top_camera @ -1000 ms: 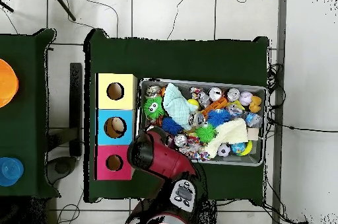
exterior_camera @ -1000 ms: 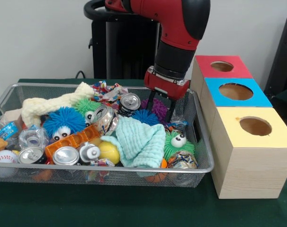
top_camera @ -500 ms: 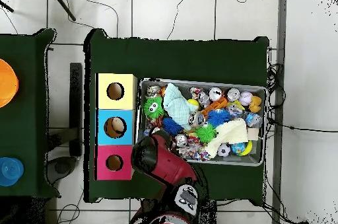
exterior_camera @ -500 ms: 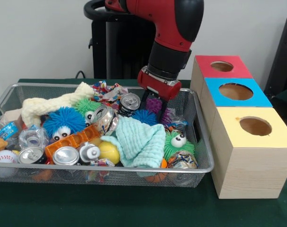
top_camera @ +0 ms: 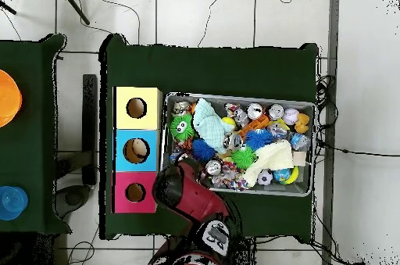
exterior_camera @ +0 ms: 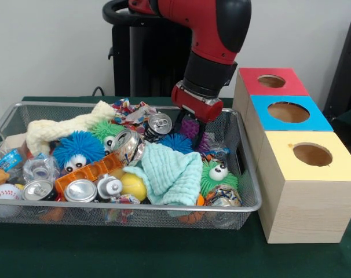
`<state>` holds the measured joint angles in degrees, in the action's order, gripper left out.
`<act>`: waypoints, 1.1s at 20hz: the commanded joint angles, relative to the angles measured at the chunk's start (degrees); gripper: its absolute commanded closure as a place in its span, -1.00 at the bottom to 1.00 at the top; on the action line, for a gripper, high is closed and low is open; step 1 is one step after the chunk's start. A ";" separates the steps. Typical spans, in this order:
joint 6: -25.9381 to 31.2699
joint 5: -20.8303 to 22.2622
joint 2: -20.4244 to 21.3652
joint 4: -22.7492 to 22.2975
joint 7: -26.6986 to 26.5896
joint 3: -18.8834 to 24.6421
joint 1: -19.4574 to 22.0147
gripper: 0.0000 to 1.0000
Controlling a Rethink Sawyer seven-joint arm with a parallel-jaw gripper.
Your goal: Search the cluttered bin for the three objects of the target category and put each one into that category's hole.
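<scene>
1. A wire basket (exterior_camera: 249, 191) full of clutter is seen on a desk (exterior_camera: 164, 255) covered in dark green cloth
2. The end effector (exterior_camera: 189, 128) is lowered into the far right corner of the basket, right at a purple spiky ball (exterior_camera: 190, 127); it is apart, but whether it is clamped on the ball cannot be told
3. Just beside the purple ball a blue spiky ball (exterior_camera: 175, 142) is seen, and a can (exterior_camera: 159, 123) lies tilted to its left
4. A pale green cloth (exterior_camera: 174, 174) is spread over the middle of the basket, with a green spiky ball with eyes (exterior_camera: 219, 174) to its right and a yellow ball (exterior_camera: 132, 186) to its left
5. Towards the left a blue spiky ball with eyes (exterior_camera: 77, 149), an orange plastic piece (exterior_camera: 88, 172), a cream rope toy (exterior_camera: 59, 128) and two upright cans (exterior_camera: 80, 190) are found
6. Three wooden boxes are lined up just beside the basket's right side: a red-topped box (exterior_camera: 272, 81), a blue-topped box (exterior_camera: 288, 112) and a yellow-topped box (exterior_camera: 311, 155), each with a round hole in its top
7. In the overhead view something pale is seen inside the blue box's hole (top_camera: 136, 150), while the other two holes look dark
</scene>
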<state>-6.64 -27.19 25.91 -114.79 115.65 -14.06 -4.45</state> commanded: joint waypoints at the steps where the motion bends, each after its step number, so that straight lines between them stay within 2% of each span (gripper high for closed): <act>1: 4.99 -3.96 -0.30 0.24 12.92 3.04 -1.72 -1.00; 6: 7.33 -5.45 0.39 1.20 12.64 2.03 -4.03 -1.00; 9: 6.81 -5.64 0.63 1.10 12.63 2.33 -4.39 -1.00; 18: 2.99 -2.24 1.35 0.20 11.79 6.76 -0.95 -1.00; 22: 0.33 -0.58 0.30 0.49 11.77 8.88 0.75 -1.00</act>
<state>-5.73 -29.16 27.04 -114.81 115.65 -13.71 -6.76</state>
